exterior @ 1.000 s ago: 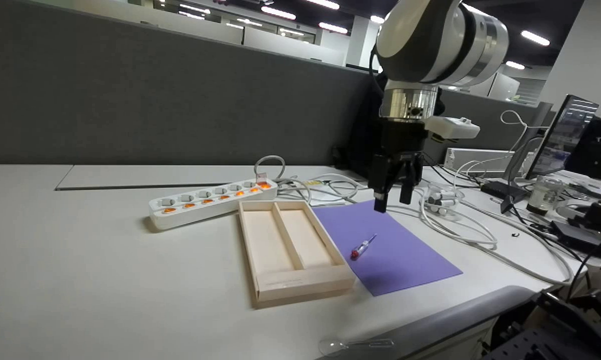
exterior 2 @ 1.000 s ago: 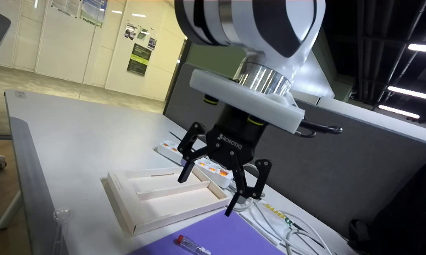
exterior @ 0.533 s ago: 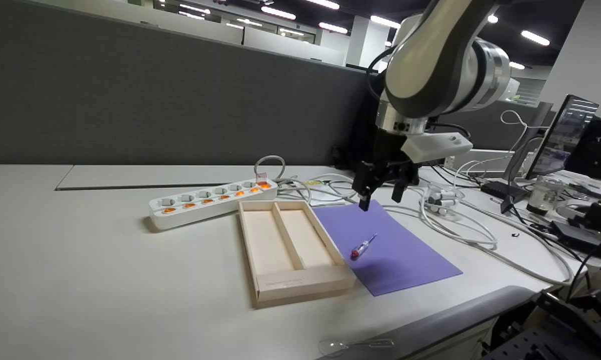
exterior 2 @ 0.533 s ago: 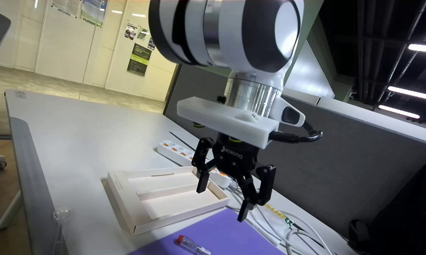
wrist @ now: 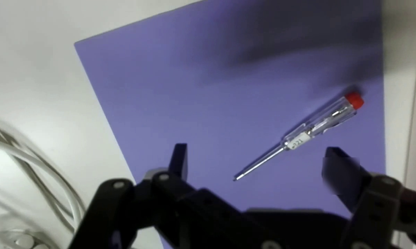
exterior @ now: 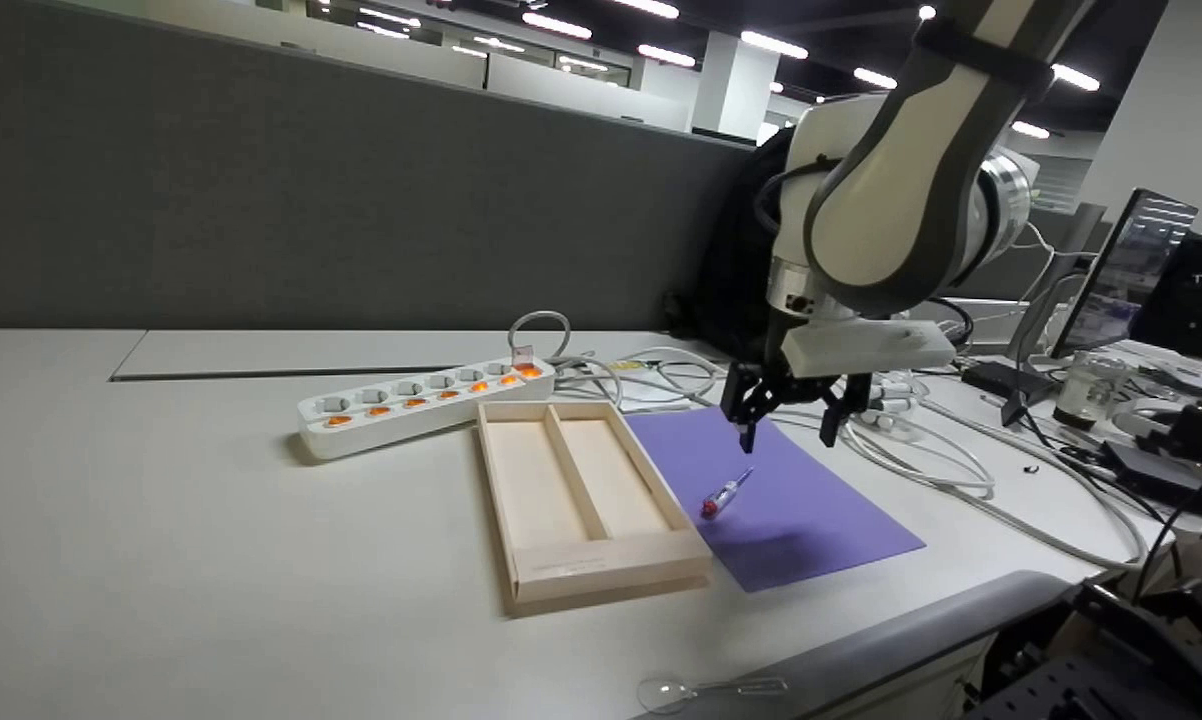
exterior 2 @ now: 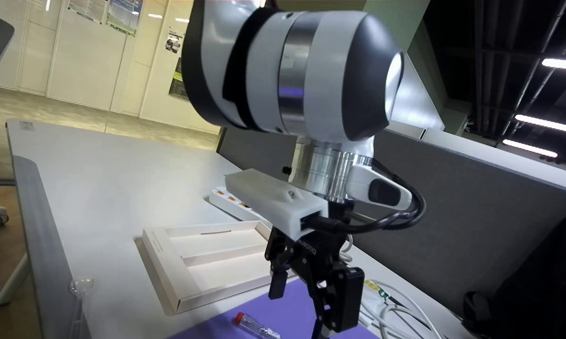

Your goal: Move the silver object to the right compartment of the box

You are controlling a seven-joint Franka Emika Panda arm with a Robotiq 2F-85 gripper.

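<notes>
The arm (exterior: 901, 200) slants in from the top right in an exterior view, its pale forearm leading down and leftward to a rounded joint; below that, the shiny wrist ring (exterior: 787, 278) and the gripper (exterior: 788, 437) hang almost straight down. From the wrist a white mount (exterior: 866, 347) juts out sideways, and a black cable (exterior 2: 358, 229) loops from it back up towards the arm. In both exterior views the gripper hangs in the air over the purple sheet (exterior: 841, 510), fingertips pointing downward, a soft shadow (exterior: 766, 548) darkening part of it. Its two fingers (wrist: 179, 160) are spread well apart, with purple showing through the gap; the wrist view shows them in its lower half, one to each side. The screwdriver (wrist: 298, 140) lies aslant on the sheet. As the wrist view sees it, the tip of its silver shaft falls between the fingers, while the clear handle leads up and right past them, ending in a red cap (wrist: 354, 100) near the sheet's edge by the box (exterior: 611, 565). That box sits on the table (exterior: 211, 560) just beside the sheet, a thin divider (exterior: 577, 472) splitting it lengthwise, its right compartment (exterior: 619, 480) being the one nearer the sheet. A power strip (exterior: 431, 408) lies near the box's far end, and cables (wrist: 38, 166) curve along the sheet's other side.
</notes>
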